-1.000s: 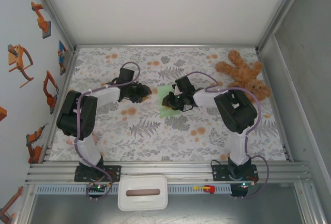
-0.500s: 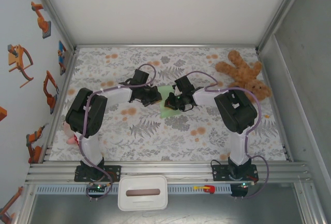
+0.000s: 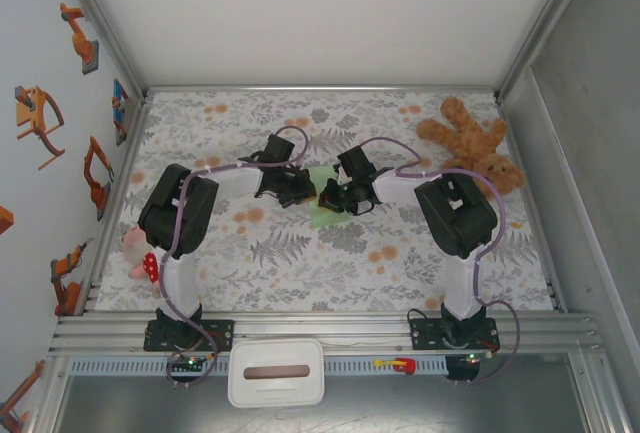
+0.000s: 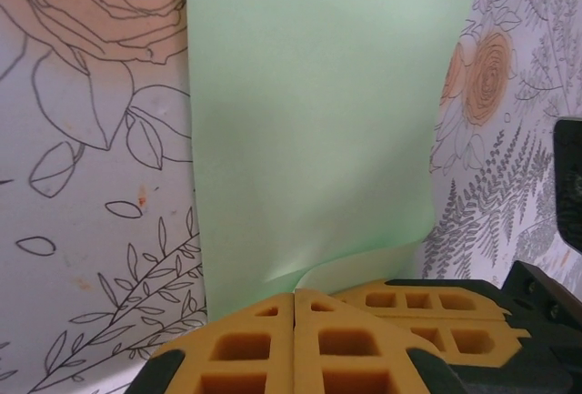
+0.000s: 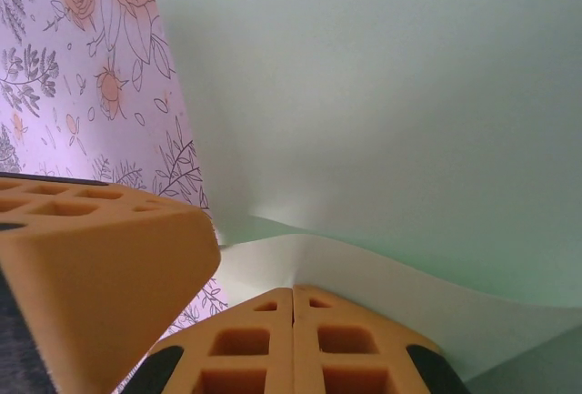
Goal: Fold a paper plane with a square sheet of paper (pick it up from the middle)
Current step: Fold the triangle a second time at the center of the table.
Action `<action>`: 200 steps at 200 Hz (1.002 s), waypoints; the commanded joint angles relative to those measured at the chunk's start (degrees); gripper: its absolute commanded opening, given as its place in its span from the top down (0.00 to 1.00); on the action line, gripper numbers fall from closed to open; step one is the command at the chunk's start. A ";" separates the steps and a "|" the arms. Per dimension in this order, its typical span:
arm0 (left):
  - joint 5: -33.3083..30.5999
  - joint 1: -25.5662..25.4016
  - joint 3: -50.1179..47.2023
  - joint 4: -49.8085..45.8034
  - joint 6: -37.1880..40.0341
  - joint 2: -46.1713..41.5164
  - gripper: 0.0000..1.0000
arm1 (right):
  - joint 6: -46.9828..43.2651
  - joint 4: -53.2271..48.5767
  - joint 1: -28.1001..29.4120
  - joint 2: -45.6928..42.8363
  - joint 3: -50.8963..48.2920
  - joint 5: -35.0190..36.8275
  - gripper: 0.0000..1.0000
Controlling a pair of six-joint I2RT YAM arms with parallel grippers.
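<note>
Top external view put the square sheet of thin pale mint-green paper (image 3: 320, 216) at the centre of the floral-printed surface (image 3: 300, 273), lying under both arms where they met. I saw the left pincer (image 3: 303, 193) come in from 9 o'clock and the right pincer (image 3: 327, 198) from 3 o'clock, their tips just beside each other over the sheet's middle.

On the left wrist camera, the left pincer's orange pads (image 4: 245, 348) were pressed together with no gap between them. The sheet ran away flat toward 12 o'clock, and its near edge curled up into a pale lip that reached the pad tips. I could not tell whether any paper was caught between them. At 4 o'clock in that view sat the right pincer's orange pads (image 4: 436, 308), touching the same lip.

On the right wrist camera, the right pincer's pads (image 5: 250, 344) were also pressed together, pinching a raised fold of the sheet at their tips, while the rest of the sheet spread out flat beyond. An orange finger (image 5: 100, 257) of the left pincer stood at 8 o'clock, just beside the fold.

A brown plush teddy bear (image 3: 472, 143) lay at 2 o'clock on the surface, well apart from the sheet. A small pink and white soft toy (image 3: 137, 253) sat at 8 o'clock beside the left arm. A white rectangular plastic tub (image 3: 276, 388) rested at 6 o'clock, between the arm bases.
</note>
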 commanded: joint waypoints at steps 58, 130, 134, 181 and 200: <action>-2.25 -0.34 1.62 -5.52 1.99 2.21 0.95 | -0.47 -4.75 0.23 0.75 -0.19 2.76 1.00; -4.32 -0.43 2.06 -9.04 1.81 3.84 0.96 | 1.25 3.18 0.62 -5.40 -2.53 -6.23 1.00; -4.41 -0.43 2.07 -9.05 1.81 3.84 0.96 | 1.37 3.50 0.76 -5.60 -2.83 -6.53 1.00; -4.60 -0.52 2.11 -8.96 1.48 4.17 0.96 | 2.06 3.04 1.89 -4.51 -4.34 -6.58 1.00; -4.47 -0.51 2.11 -9.09 1.37 4.37 0.96 | 2.18 2.71 2.08 -4.22 -4.89 -6.51 1.00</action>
